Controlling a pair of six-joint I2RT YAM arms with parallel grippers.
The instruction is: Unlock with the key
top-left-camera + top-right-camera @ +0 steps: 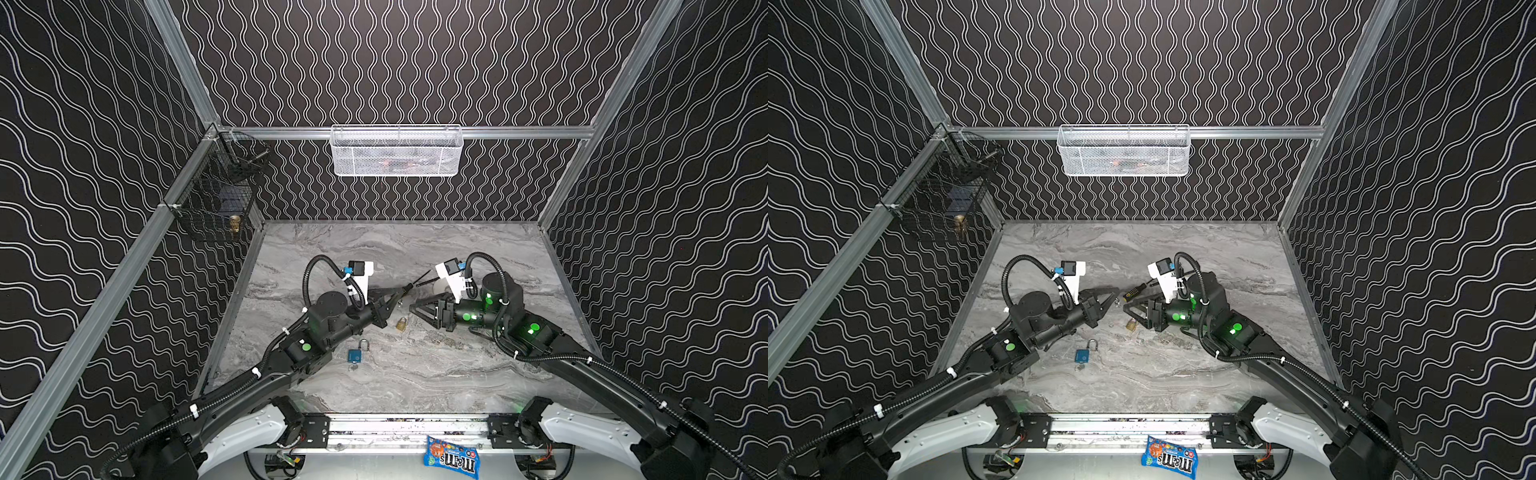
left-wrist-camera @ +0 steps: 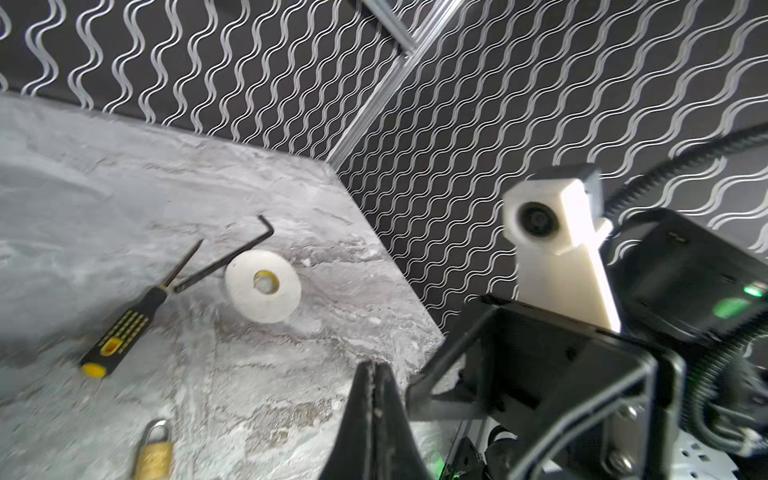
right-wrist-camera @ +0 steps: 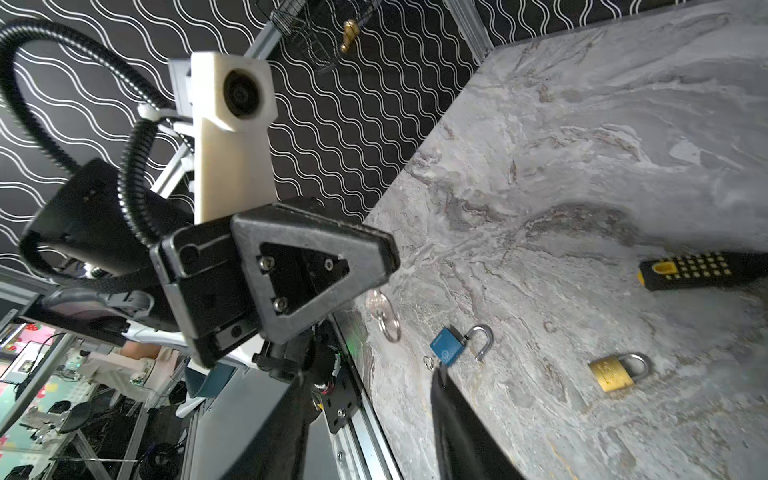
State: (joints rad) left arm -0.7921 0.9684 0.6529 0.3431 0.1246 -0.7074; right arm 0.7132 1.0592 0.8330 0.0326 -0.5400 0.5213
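I have both hands low over the middle of the worktop (image 1: 436, 382), tips facing each other, because the key (image 3: 377, 302) is right there. It seems to hang with its split ring (image 3: 389, 329), just at the tip of the left hand (image 2: 372, 370). That hand's fingers are pressed together, and its wrist view shows nothing between them, but I judge the key is gripped. The right hand (image 1: 412, 308) has its fingers apart and empty, as its own wrist view shows.

The brass padlock (image 3: 613, 374) lies flat just toward the front edge from the key, shackle seated in its body, so I take it as the lock to open. The blue padlock (image 3: 446, 351), nearer the front edge and the left side, has its shackle swung out. A small ring (image 3: 428, 362) at its base may belong to its own key, but it is too small to tell.

The screwdriver (image 2: 124, 328), hex key (image 2: 224, 262) and tape roll (image 2: 263, 286) sit near the middle, on the far side of the locks. Holding the key in the left hand would leave the other hand free to steady the brass lock.
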